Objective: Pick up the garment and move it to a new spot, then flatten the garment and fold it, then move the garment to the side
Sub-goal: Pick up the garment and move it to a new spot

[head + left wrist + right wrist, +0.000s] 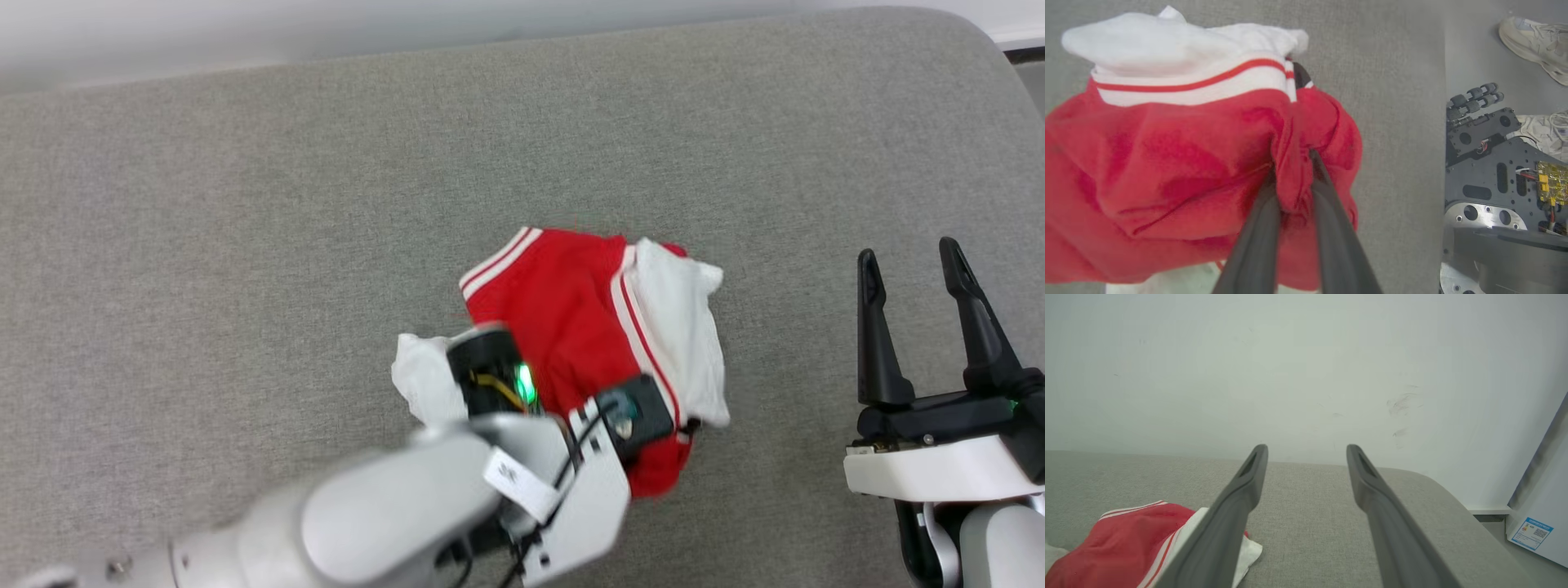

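Fingers [1257,228] of left gripper [1292,163] pinch nearly shut on a red fold of the crumpled jersey T-shirt [571,310], apparently resting on the grey cushion [245,204]; right gripper [914,269] gapes empty. Opening the left gripper should release the pinch.

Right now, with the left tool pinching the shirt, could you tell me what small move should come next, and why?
Probably open the left tool to let go: it is shut on a fold of the shirt, which lies bunched on the grey cushion; the right tool stands open, apart.
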